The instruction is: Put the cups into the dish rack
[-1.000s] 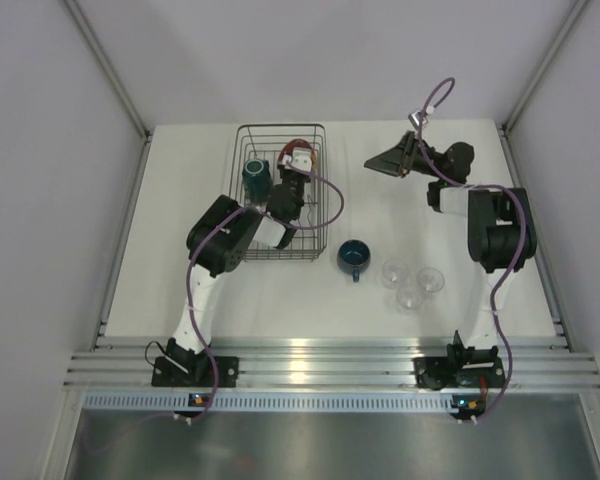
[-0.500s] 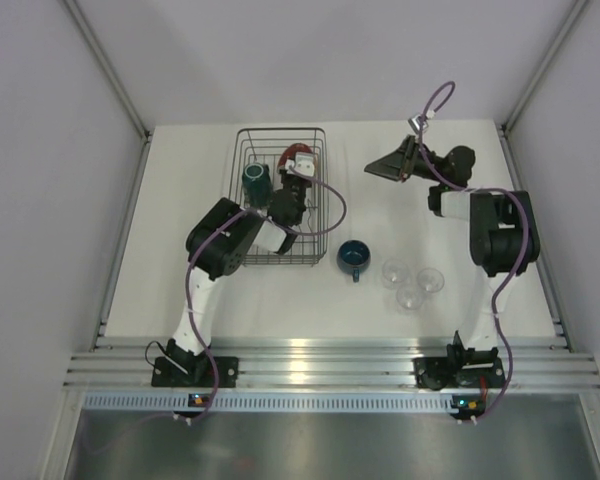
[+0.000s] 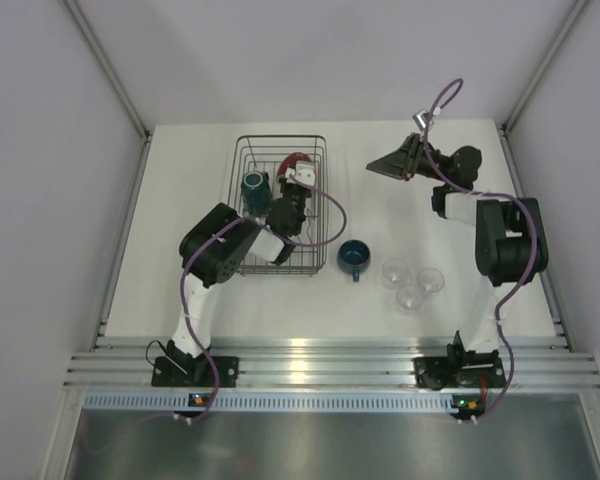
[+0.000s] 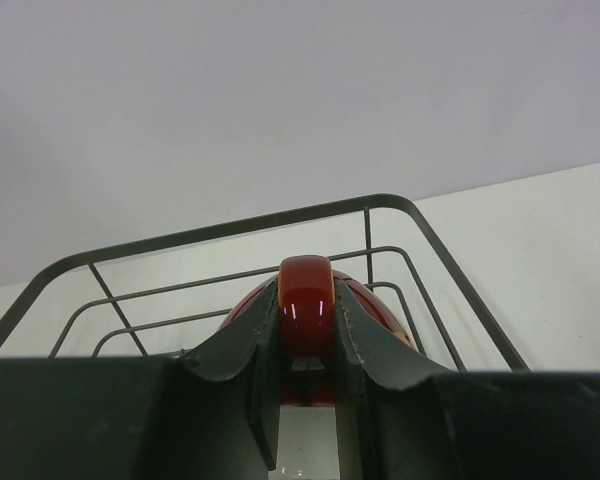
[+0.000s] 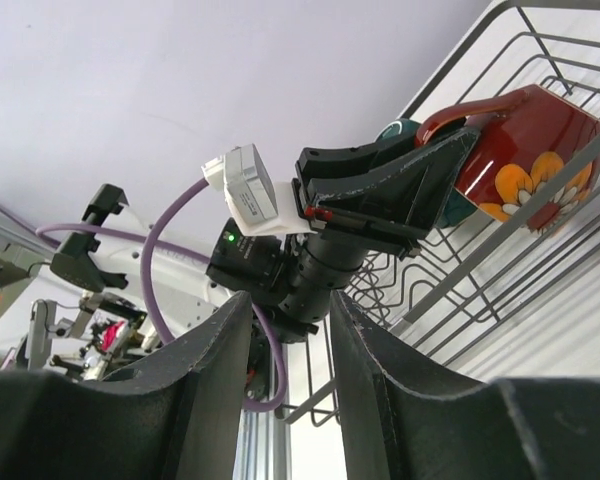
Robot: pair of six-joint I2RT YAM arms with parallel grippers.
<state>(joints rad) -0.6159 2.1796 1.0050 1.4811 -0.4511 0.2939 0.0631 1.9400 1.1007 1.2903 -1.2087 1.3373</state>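
The dark wire dish rack (image 3: 320,215) stands at the back left of the table. A teal mug (image 3: 255,186) sits inside it. My left gripper (image 3: 291,176) reaches into the rack and is shut on the handle (image 4: 306,305) of the red patterned cup (image 3: 298,159); the right wrist view shows this cup (image 5: 525,150) tilted over the rack wires. The dark-blue cup (image 3: 353,256) and three clear glasses (image 3: 411,283) stand on the table to the right of the rack. My right gripper (image 3: 384,164) is open and empty, raised at the back right.
The rack's rim (image 4: 280,217) curves round the red cup. The rack wires (image 5: 540,30) and the teal mug (image 5: 398,130) show behind the left gripper (image 5: 380,195) in the right wrist view. Purple cables loop off both wrists. Metal frame posts stand at the table's back corners.
My left gripper with the red cup has shifted slightly toward the near side, and the rack has shifted slightly with it. The right gripper has barely moved.
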